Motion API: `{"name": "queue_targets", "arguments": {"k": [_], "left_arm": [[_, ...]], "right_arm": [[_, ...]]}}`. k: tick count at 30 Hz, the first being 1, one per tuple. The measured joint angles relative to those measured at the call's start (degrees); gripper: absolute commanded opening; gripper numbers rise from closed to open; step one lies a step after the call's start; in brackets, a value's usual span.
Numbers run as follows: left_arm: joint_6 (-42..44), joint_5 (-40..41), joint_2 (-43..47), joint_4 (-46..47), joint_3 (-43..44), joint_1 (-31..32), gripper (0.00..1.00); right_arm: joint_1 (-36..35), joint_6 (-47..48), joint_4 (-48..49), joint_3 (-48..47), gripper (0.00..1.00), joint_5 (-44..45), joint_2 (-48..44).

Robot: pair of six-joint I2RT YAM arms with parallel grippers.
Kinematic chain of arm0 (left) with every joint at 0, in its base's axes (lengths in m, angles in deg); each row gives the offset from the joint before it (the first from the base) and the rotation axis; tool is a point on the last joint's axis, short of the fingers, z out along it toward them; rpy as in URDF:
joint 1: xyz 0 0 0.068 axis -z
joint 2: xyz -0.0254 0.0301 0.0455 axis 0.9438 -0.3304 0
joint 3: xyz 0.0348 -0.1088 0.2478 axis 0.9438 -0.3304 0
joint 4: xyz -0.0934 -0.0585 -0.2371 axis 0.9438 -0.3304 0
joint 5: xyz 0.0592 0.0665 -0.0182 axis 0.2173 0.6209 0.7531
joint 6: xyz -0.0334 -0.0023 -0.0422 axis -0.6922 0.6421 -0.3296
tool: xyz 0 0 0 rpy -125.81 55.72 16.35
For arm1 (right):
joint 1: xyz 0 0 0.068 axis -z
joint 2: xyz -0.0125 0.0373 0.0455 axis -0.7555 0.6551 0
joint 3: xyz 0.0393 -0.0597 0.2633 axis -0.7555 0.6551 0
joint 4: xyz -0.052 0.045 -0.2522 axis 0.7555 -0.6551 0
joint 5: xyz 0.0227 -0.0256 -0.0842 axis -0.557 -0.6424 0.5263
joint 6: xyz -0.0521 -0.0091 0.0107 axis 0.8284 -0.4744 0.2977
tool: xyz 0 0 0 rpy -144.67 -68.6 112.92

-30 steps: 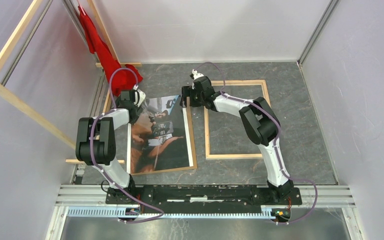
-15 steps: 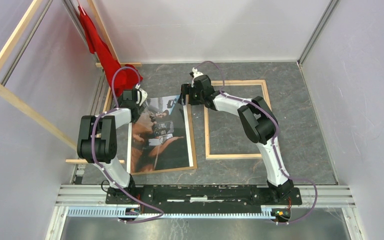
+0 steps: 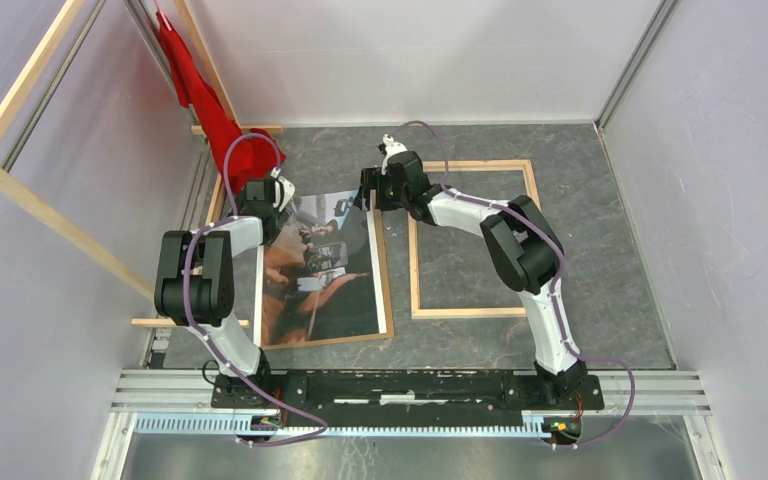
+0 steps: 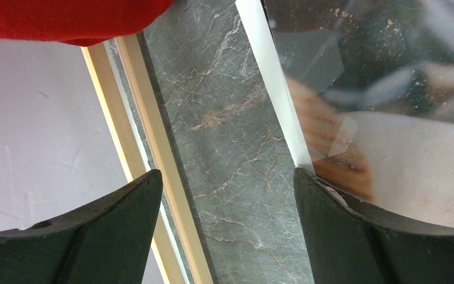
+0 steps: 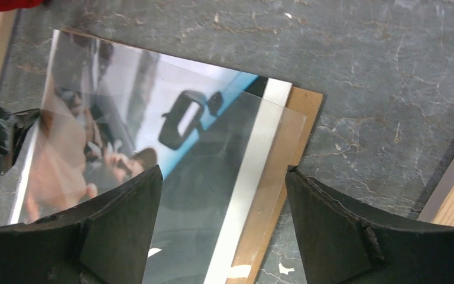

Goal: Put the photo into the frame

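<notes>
Right tool (image 5: pixel 219 219): fingers spread, nothing between them, poised over the far right corner of the photo (image 3: pixel 322 265).
Left tool (image 4: pixel 224 225): also spread and empty, its right finger (image 4: pixel 354 236) at the photo's far left edge, bare desk (image 4: pixel 230 136) under the gap.
Photo: face up on the left of the desk, lying on a brown board (image 5: pixel 284 177) that shows along its right side; a clear glossy sheet seems to lie over it.
Frame (image 3: pixel 472 240): flat on the desk, just right of the board, not touching the photo.
Step, as I judge it: grasping the photo's far edge.
Doing it well: catch the paper only, not the board; lift both corners evenly so it does not bend.
</notes>
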Motion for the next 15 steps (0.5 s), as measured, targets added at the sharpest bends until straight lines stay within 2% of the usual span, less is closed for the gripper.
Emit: {"name": "queue_targets", "arguments": {"k": [8,15], "left_arm": [[0.0,0.3,0.0,0.2,-0.1,0.1,0.89],[0.0,0.3,0.0,0.2,-0.1,0.1,0.89]], "right_arm": [[-0.9,0.7,0.9,0.3,0.81,0.0,-3.0],[-1.0,-0.1,4.7,5.4,0.79,-3.1,-6.4]]}}
